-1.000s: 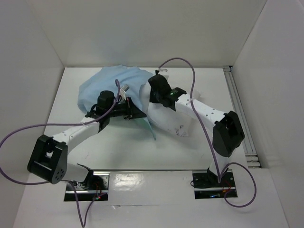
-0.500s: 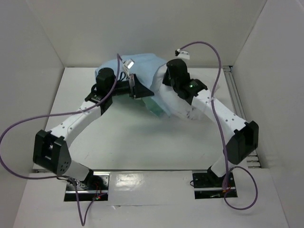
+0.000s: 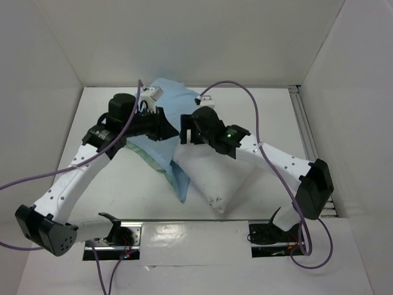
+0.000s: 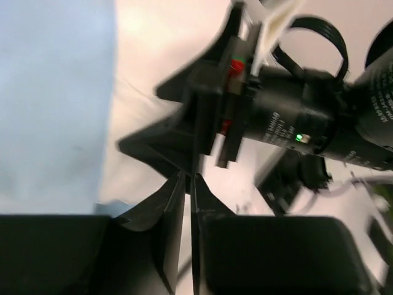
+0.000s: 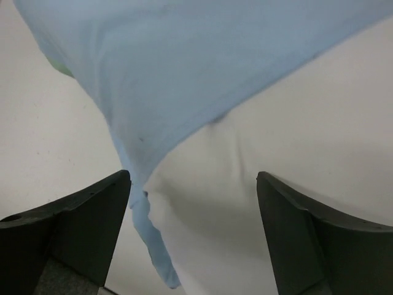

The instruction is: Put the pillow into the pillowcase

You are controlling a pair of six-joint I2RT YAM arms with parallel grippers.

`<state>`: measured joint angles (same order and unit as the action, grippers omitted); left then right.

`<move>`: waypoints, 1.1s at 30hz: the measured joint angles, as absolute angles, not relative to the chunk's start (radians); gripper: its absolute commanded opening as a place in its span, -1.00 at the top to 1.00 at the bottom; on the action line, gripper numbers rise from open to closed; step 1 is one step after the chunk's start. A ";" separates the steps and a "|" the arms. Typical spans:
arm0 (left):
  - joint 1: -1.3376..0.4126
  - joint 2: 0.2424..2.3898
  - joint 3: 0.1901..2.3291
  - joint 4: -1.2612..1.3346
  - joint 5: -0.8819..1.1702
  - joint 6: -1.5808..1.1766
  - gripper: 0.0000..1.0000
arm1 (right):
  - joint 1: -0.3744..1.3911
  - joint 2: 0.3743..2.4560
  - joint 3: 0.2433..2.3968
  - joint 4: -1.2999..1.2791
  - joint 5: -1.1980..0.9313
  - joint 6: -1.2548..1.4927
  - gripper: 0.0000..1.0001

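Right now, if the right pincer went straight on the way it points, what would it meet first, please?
Probably the white pillow, beside the edge of the blue pillowcase; both fill the wrist view ahead of the open right pincer. Depth is unclear.

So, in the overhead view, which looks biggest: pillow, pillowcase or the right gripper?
Largest, tied: pillowcase and pillow. Their visible parts look about alike, and the arms cover some of each, so I won't rank them.
Smallest: right gripper, clearly.

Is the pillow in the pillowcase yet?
Not fully: in the top view most of the white pillow lies bare, with the blue pillowcase along its left side. Whether any of it is inside, cannot tell.
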<state>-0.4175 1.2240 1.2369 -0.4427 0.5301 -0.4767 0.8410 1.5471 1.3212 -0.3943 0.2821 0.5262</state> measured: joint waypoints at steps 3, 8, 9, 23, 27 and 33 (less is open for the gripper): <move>-0.418 1.212 1.353 -0.482 0.409 -0.405 -0.24 | 0.837 1.521 1.403 -0.445 0.336 0.502 -0.90; -0.464 1.356 1.521 -0.538 0.172 -0.342 -0.63 | 0.740 1.404 1.447 -0.595 0.409 0.556 -0.93; -0.487 1.398 1.544 -0.545 0.112 -0.334 -0.63 | 0.686 1.375 1.436 -0.618 0.406 0.574 -0.93; -0.741 1.784 1.773 -0.683 -0.480 -0.171 -0.57 | 0.130 1.010 0.897 -0.710 -0.044 0.806 -0.98; -0.738 1.835 1.794 -0.702 -0.551 -0.154 -0.47 | 0.091 1.000 0.809 -0.699 -0.148 0.846 -0.98; -0.738 1.869 1.801 -0.718 -0.611 -0.135 -0.23 | 0.084 0.992 0.789 -0.654 -0.222 0.865 -0.98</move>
<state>-0.7383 1.8694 1.8008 -0.7177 -0.6109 -0.1349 0.0841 0.9916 0.7887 -0.6540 -0.2218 0.8650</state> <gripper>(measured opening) 0.651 0.990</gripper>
